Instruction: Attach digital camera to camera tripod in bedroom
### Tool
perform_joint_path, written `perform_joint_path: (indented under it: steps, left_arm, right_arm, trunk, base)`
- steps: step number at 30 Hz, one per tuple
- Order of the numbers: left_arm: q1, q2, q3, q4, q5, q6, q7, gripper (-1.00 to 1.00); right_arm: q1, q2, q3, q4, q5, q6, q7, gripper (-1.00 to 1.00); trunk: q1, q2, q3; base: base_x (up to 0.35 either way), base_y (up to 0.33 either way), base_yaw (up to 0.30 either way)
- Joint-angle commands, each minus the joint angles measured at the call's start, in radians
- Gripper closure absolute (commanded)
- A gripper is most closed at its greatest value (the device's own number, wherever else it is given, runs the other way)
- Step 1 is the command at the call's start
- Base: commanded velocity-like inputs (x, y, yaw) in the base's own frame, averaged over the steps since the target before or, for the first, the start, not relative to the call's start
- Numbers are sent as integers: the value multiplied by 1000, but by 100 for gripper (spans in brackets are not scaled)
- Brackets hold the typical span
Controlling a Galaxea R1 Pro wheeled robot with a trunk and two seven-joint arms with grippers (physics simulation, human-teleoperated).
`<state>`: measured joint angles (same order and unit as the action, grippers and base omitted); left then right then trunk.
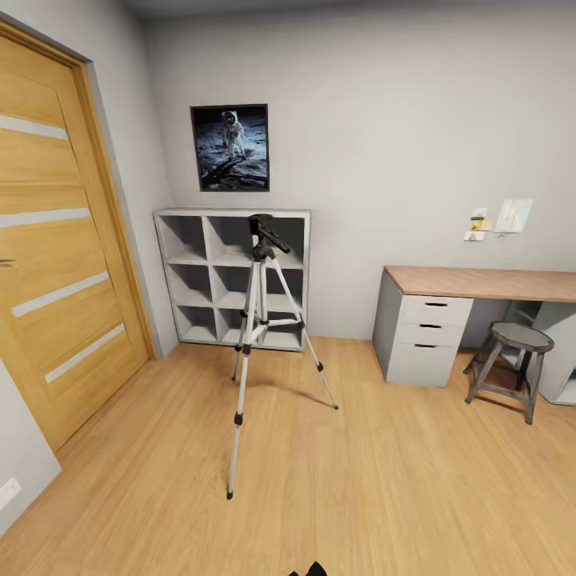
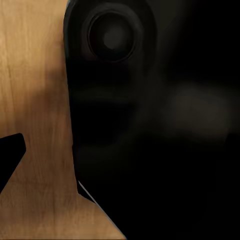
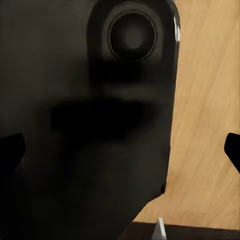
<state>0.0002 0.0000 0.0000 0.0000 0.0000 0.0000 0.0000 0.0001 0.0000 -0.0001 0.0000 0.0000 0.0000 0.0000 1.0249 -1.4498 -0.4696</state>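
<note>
Hands hung low over the wood floor (image 1: pixel 384 480) as you faced the bedroom corner. Your left hand (image 2: pixel 10 155) showed one dark fingertip beside a black robot part; your right hand (image 3: pixel 120 150) showed a fingertip at each edge of its wrist view, spread wide with a black robot part showing between them. How far the left was open, I could not tell. Your camera tripod (image 1: pixel 260 320) stood upright on the floor before the white cube shelf (image 1: pixel 196 264), between the wooden door (image 1: pixel 56 240) and the desk (image 1: pixel 480 282).
</note>
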Motion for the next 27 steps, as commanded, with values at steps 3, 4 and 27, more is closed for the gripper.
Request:
perform_joint_path:
  steps: [3,4,27]
  left_arm:
    - [-2,-10,5,-5,3,2,-11,-100]
    - [-2,-10,5,-5,3,2,-10,-100]
    - [-2,-11,12,-57,88,-25,-7,-100]
  right_arm:
    - [-2,-9,8,-5,9,-5,-2,-100]
    - [-2,-9,8,-5,9,-5,-2,-100]
    - [-2,-17,8,-6,9,-38,-2,-100]
  trunk:
    - [0,0,0]
    - [0,0,0]
    - [0,0,-1]
  base:
    - [0,0,0]
    - [0,0,0]
    - [0,0,0]
